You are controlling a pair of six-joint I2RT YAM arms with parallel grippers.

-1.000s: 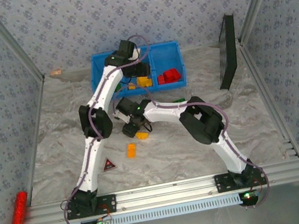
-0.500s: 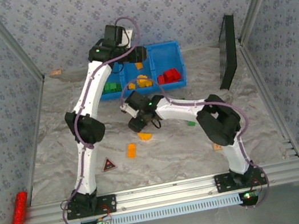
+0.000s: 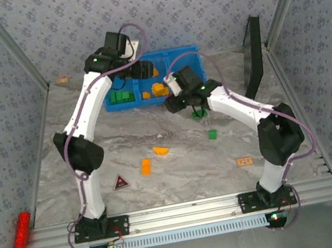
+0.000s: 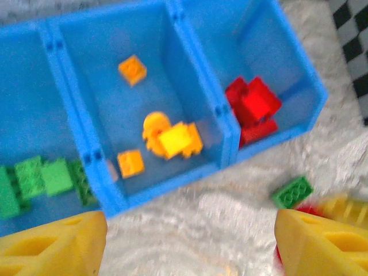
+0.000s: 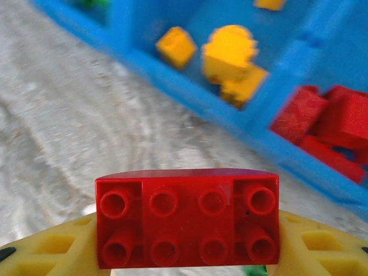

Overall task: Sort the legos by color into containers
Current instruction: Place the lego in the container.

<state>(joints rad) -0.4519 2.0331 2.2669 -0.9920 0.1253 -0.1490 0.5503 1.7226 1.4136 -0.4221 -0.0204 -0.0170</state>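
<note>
The grey marbled table (image 3: 123, 138) is spreading across the middle of the top view. The blue bin (image 3: 179, 51) is sitting at its upper centre, with its 3 containers (image 4: 198, 75) standing side by side.

The left arm (image 3: 85, 106) is reaching to the bin's upper left. The left gripper (image 4: 187, 247) is hanging above the bin's near wall, its yellow fingers (image 4: 52, 244) spread wide into the 2 lower corners of its wrist view with nothing between them.

The right gripper (image 5: 187, 250) is hovering just below the bin's right half and clamping a red brick (image 5: 187, 215), whose 8 round sockets are facing the camera.

Green legos (image 4: 40, 178) are lying in the left container, orange-yellow legos (image 4: 172, 138) in the middle one and red legos (image 4: 253, 106) in the right one.

Loose on the table, 2 orange bricks (image 3: 146, 166) and 2 green bricks (image 3: 212, 134) are lying in the centre and lower right of the top view.
</note>
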